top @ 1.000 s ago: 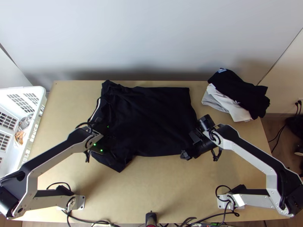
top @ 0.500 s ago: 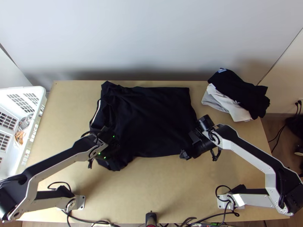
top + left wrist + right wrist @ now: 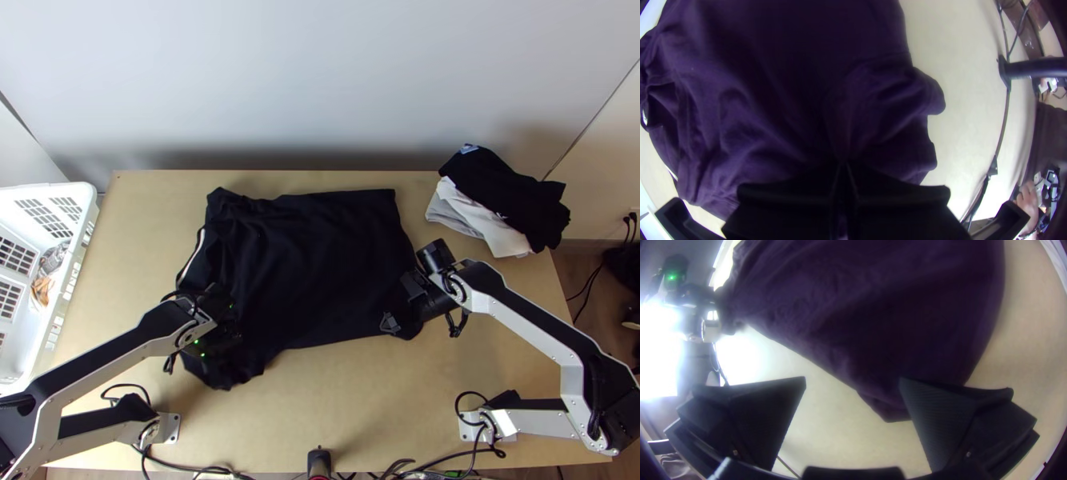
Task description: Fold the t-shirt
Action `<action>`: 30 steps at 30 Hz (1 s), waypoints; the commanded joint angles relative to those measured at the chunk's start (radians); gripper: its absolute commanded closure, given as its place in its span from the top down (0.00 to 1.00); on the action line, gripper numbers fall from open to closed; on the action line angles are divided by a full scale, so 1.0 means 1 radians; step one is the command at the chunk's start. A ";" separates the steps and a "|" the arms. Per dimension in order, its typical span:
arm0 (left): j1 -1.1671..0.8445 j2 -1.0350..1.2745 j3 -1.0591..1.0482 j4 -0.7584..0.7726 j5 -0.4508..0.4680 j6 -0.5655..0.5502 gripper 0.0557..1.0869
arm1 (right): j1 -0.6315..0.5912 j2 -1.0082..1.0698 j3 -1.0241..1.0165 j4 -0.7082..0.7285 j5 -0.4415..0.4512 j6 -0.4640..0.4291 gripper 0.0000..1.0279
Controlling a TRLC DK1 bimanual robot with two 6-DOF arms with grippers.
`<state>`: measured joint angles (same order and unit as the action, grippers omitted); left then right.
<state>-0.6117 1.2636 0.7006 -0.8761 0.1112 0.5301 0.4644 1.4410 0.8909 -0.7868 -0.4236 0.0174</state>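
At the dark t-shirt's (image 3: 320, 264) near left part, the left gripper's (image 3: 218, 322) jaws clamp gathered cloth; by its near right corner, the right gripper's (image 3: 400, 304) jaws stand wide apart, gripping nothing. That single t-shirt lies mid-table, smoother rightward, rumpled leftward. Farther out: one clothes pile (image 3: 508, 196), its marks too small to read, and one white basket (image 3: 80, 264)

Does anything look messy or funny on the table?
I see nothing spilled. The dark t-shirt looks crumpled on its left side, where the left claw pinches it. The piled clothes at the far right look wonky too: the black one on top pokes past the table's edge.
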 commanded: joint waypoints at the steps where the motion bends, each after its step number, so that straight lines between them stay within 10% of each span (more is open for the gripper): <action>1: -0.006 -0.046 -0.010 -0.146 0.021 0.126 0.03 | -0.007 -0.014 0.003 -0.019 0.000 -0.027 0.95; 5: -0.016 -0.064 0.004 -0.187 0.025 0.153 0.07 | -0.003 -0.027 0.010 -0.035 -0.001 -0.057 0.95; 8: -0.017 -0.070 0.028 -0.199 0.030 0.159 0.97 | -0.003 -0.027 0.022 -0.038 -0.003 -0.062 0.95; 15: 0.026 -0.118 0.180 -0.141 0.045 0.176 0.96 | -0.012 -0.030 0.066 -0.040 -0.003 -0.074 0.95; 22: 0.336 0.132 0.453 0.246 0.024 -0.159 0.96 | -0.076 -0.002 0.151 0.129 0.006 0.000 0.95; 25: 0.382 0.204 0.473 0.491 -0.134 -0.252 0.96 | -0.121 0.061 0.255 0.159 0.057 0.039 0.95; 30: 0.448 0.416 0.689 0.513 -0.206 -0.367 0.96 | -0.153 0.148 0.456 0.158 0.062 0.078 0.95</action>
<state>-0.2848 1.4559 1.1675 -0.5205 0.0063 0.3241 0.3588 1.4971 1.1427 -0.6670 -0.3840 0.0479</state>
